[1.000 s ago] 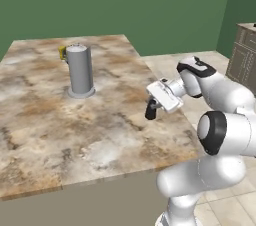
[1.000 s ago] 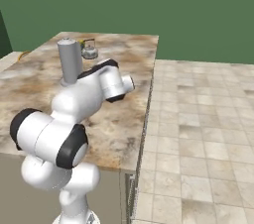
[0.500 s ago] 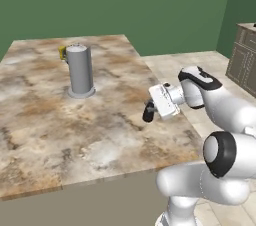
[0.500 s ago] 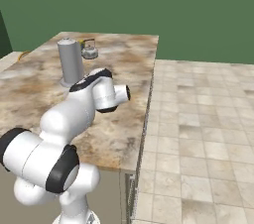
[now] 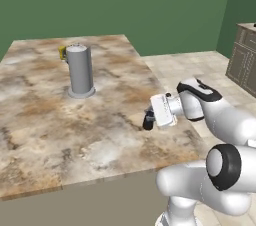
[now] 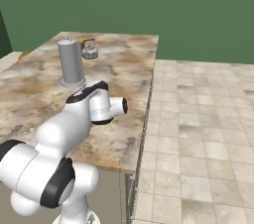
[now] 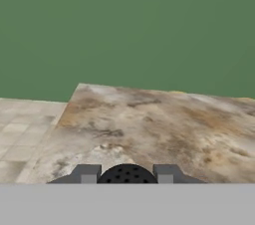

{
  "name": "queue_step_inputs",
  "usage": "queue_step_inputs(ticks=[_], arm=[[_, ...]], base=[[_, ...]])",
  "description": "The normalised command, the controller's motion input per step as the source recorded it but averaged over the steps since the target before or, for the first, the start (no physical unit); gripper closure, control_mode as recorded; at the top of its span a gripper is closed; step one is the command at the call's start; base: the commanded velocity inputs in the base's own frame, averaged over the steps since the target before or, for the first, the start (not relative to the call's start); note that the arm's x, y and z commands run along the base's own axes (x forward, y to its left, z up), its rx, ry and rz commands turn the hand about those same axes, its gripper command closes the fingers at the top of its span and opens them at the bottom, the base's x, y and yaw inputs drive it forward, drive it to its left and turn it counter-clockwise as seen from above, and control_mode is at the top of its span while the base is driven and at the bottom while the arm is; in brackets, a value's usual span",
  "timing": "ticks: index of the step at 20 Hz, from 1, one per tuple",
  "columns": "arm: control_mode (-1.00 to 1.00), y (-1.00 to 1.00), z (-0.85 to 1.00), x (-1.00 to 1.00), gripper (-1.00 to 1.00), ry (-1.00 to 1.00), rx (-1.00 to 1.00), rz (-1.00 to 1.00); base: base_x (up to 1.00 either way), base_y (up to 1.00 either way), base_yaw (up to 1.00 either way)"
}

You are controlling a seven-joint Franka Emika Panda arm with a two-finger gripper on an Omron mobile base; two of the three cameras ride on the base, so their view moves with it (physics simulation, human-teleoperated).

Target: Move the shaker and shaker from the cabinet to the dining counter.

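A tall grey metal cylinder [image 5: 80, 70] stands upright on the marbled bench [image 5: 45, 135], toward its far half, on a round foot of the same grey. Just behind it, near the far edge, sits a small kettle-like pot [image 6: 89, 51] with a wire handle; in the left base view it shows as little more than a yellow and dark patch [image 5: 62, 52] peeking out beside the cylinder. Both stand well apart from the hand, with bare stone between. Beyond the bench rises a plain green wall [image 5: 125, 0], a pale tiled floor [image 6: 203, 119] runs along the bench's right side, and a grey-brown panelled floor cabinet [image 5: 244, 55] shows at the far right of the left base view. The white arm reaches in over the near right part of the bench, and the hand [image 5: 148, 120] hangs low above the stone close to the right edge, pointing across the top. Its two dark fingertips [image 7: 87, 173] are clenched on a small black shaker [image 7: 126, 174], whose rounded, dimpled top shows between them in the hand view. In the left base view the shaker [image 5: 148, 121] is a dark shape at the tip of the hand, just over the bench; whether it touches the stone cannot be told.
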Motion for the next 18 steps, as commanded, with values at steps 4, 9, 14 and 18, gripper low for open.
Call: queue_step_inputs(ticks=[4,9,14,18], arm=[[-1.00,-0.01,-0.35,-0.09,1.00,0.00,0.00,-0.06],[-1.00,-0.07,-0.36,-0.06,1.00,0.00,0.00,-0.04],[-1.00,-0.05,-0.34,-0.04,1.00,0.00,0.00,-0.04],[-1.00,0.00,-0.33,0.00,1.00,0.00,0.00,-0.04]], base=[[0.00,0.00,0.00],[0.00,0.00,0.00],[0.00,0.00,0.00],[0.00,0.00,0.00]])
